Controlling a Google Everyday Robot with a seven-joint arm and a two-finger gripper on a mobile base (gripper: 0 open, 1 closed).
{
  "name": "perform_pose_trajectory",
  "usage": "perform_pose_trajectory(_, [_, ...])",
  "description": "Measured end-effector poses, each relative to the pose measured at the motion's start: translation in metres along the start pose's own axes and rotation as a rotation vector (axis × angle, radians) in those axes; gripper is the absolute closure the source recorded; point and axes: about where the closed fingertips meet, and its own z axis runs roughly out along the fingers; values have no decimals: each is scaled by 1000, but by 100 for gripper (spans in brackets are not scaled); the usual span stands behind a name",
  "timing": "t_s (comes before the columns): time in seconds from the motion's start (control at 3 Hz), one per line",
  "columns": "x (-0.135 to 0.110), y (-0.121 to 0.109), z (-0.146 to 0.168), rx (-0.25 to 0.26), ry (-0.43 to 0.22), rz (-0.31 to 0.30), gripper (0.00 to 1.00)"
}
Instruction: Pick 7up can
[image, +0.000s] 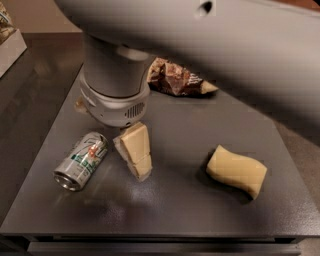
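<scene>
Your 7up can (81, 161) lies on its side on the dark table (175, 212), one round end facing the camera. Your gripper (138, 167) hangs just to the right of the can, low over the table and not touching it; you cannot tell whether it is parted or closed. Well to the can's right sits a pale yellow sponge (236, 170). Behind the can and to its right lies a brown snack bag (176, 79).

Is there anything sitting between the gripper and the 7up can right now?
Nothing visible does. The gripper hangs close beside the 7up can, which lies on its side, with only bare table between them. The sponge and the snack bag lie on the gripper's far side.
</scene>
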Motion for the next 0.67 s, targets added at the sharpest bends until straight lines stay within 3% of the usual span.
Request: perform_pose_trajectory(0.67, [-32, -17, 38, -74, -12, -176, 0])
